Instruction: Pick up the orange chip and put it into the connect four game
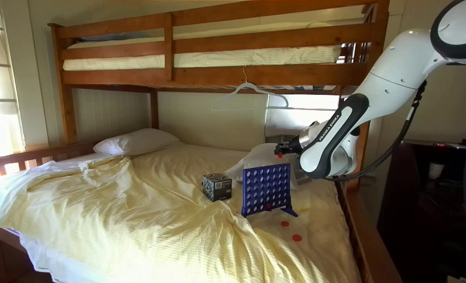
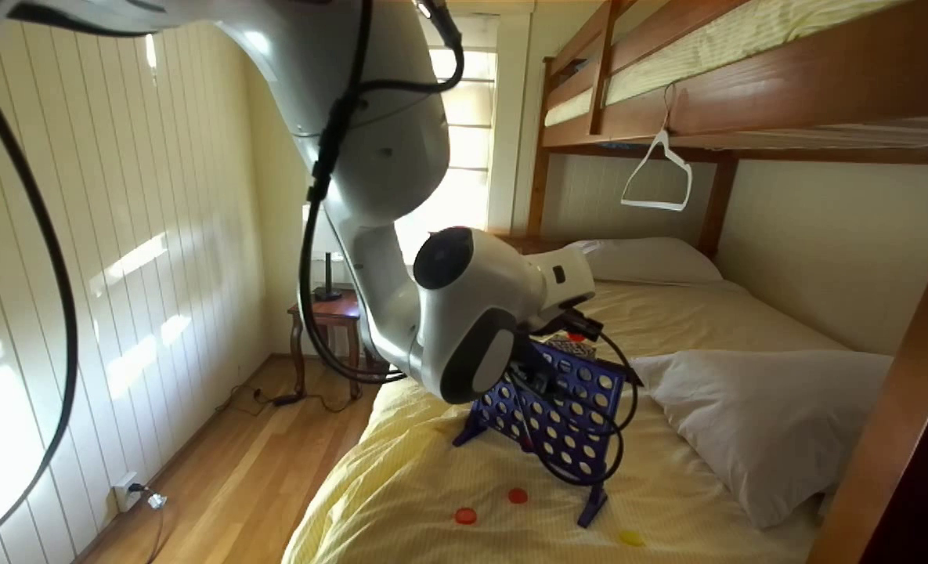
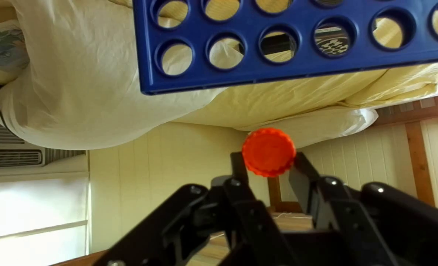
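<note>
The orange chip (image 3: 268,152) is held on its rim between the two fingertips of my gripper (image 3: 268,162), its flat face toward the wrist camera. In an exterior view the chip (image 1: 279,156) and gripper (image 1: 283,149) are above the right end of the connect four game (image 1: 267,169), apart from it. The game is a blue upright grid standing on the bed; it also shows in the wrist view (image 3: 306,46). A red chip (image 1: 268,206) sits low in the grid. In an exterior view the arm partly hides the game (image 2: 559,409) and most of the gripper.
Two orange chips (image 1: 284,223) (image 1: 297,237) and a yellow chip (image 2: 632,538) lie on the bed before the game. A dark patterned cube (image 1: 217,187) and a pillow (image 1: 252,159) are near it. A hanger (image 1: 247,85) hangs from the upper bunk rail (image 1: 303,74).
</note>
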You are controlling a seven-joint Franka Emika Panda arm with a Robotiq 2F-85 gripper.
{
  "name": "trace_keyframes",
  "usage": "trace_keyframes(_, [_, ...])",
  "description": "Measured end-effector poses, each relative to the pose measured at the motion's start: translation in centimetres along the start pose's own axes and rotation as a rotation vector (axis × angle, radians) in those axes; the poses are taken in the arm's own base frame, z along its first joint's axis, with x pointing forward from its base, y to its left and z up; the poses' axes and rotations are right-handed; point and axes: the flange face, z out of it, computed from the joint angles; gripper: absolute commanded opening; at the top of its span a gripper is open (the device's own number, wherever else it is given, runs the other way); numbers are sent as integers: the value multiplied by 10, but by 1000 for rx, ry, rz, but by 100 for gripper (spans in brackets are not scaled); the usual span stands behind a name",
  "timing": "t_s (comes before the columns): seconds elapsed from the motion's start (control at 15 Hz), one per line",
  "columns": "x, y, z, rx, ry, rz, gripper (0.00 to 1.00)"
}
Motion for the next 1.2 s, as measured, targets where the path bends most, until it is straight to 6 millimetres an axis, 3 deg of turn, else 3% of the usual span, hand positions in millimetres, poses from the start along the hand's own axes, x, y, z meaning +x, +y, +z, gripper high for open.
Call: trace_keyframes(1.2, [-20,-5,16,-11,33,-10,10])
